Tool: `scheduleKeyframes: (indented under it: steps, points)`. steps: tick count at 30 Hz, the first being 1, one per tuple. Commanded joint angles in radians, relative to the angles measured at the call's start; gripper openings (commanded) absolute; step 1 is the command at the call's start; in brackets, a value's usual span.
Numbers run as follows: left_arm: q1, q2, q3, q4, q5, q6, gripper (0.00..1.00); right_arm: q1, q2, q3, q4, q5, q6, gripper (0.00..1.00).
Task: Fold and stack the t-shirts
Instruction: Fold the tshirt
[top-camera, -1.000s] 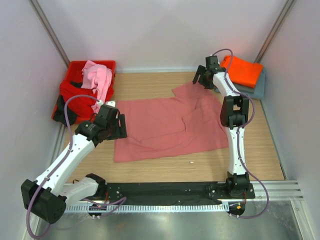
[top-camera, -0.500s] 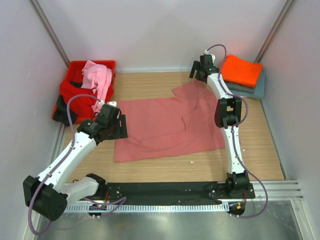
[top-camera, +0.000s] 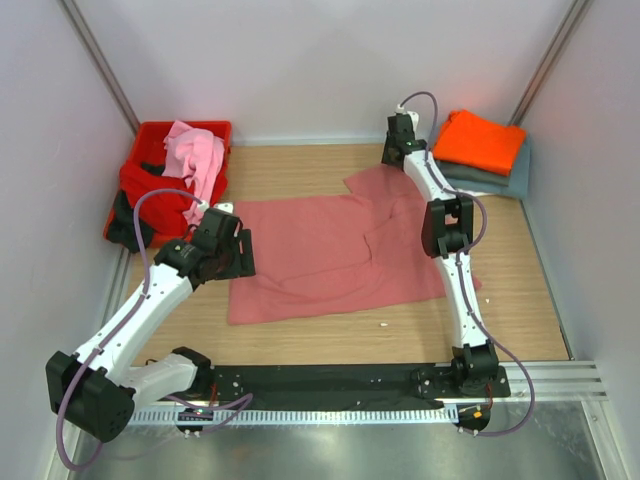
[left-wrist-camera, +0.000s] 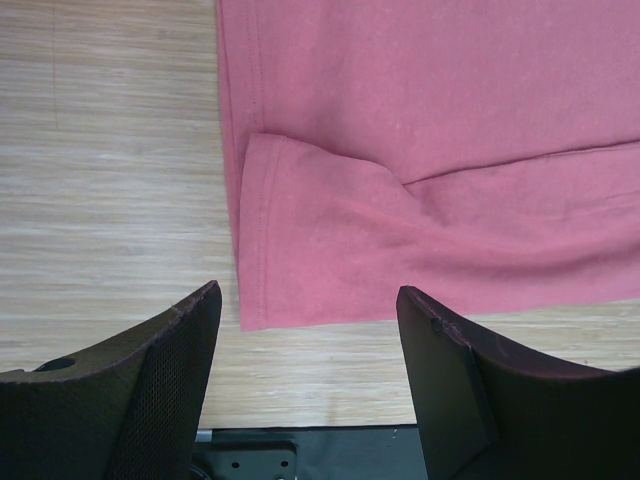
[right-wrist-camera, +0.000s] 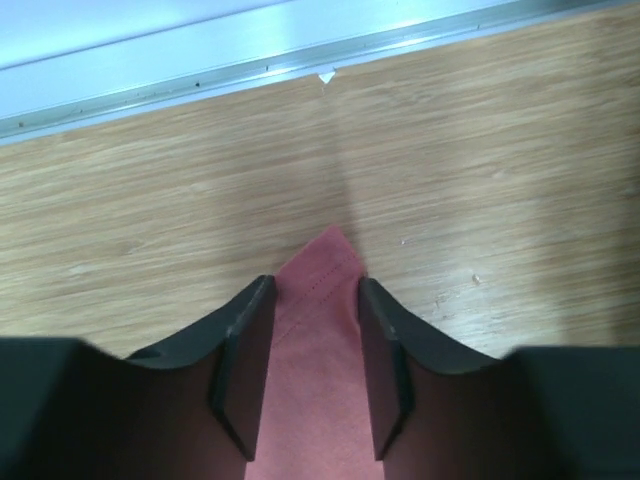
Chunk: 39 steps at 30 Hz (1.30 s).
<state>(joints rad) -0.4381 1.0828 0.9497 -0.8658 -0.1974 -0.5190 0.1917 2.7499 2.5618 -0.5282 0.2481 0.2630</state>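
A dusty salmon-pink t-shirt (top-camera: 330, 250) lies spread flat across the middle of the table. My right gripper (top-camera: 398, 150) is lowered at its far sleeve, near the back wall. In the right wrist view the sleeve's pointed corner (right-wrist-camera: 318, 340) lies between the two fingers of that gripper (right-wrist-camera: 315, 285), whose jaws stand narrow but apart around it. My left gripper (top-camera: 225, 245) hovers at the shirt's left side. Its fingers (left-wrist-camera: 310, 300) are wide open above bare wood, just short of the folded hem corner (left-wrist-camera: 300, 250). An orange t-shirt (top-camera: 485, 140) rests folded on a grey-blue one (top-camera: 512, 180) at the back right.
A red crate (top-camera: 150, 135) stands at the back left with a light pink t-shirt (top-camera: 195, 155) heaped in it, a red one (top-camera: 150, 190) hanging over its front and dark cloth (top-camera: 125, 225) beside it. A metal rail (right-wrist-camera: 300, 60) runs along the back wall. White walls enclose both sides.
My right gripper has moved left, away from the orange stack, down onto the sleeve corner, and its jaws have narrowed. The left arm has barely moved.
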Motion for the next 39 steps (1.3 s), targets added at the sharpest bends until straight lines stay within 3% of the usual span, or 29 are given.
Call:
scheduleKeyframes:
  steps: [1,5,6,11,17,25,31,35,39]
  points:
    - [0.006,-0.006,0.001,0.013,0.004,0.007,0.72,0.014,0.007,0.005,-0.027,0.006,-0.011,0.37]
    - [0.006,-0.004,0.003,0.013,-0.005,0.005,0.72,0.005,0.010,0.000,-0.021,0.008,-0.007,0.03]
    - [0.006,-0.004,0.003,0.011,-0.005,0.005,0.72,0.003,0.007,0.001,-0.019,0.008,-0.007,0.02]
    - [0.006,0.005,0.003,0.007,-0.022,0.002,0.72,0.002,-0.100,-0.055,-0.026,0.045,0.008,0.02]
    - [0.039,0.031,0.018,0.008,-0.046,-0.009,0.72,0.003,-0.375,-0.377,0.043,0.105,0.024,0.02]
    - [0.065,0.271,0.135,0.114,-0.043,-0.131,0.71,-0.005,-0.561,-0.597,0.050,0.165,0.054,0.02]
    - [0.076,0.593,0.450,0.094,-0.212,-0.127,0.68,-0.005,-0.697,-0.727,0.063,0.154,0.056,0.02]
    - [0.101,0.811,0.734,0.028,-0.206,-0.136,0.66,-0.005,-0.768,-0.801,0.043,0.171,0.050,0.02]
    - [0.117,0.985,0.894,-0.015,-0.194,-0.136,0.66,-0.005,-0.828,-0.862,0.011,0.233,0.041,0.02]
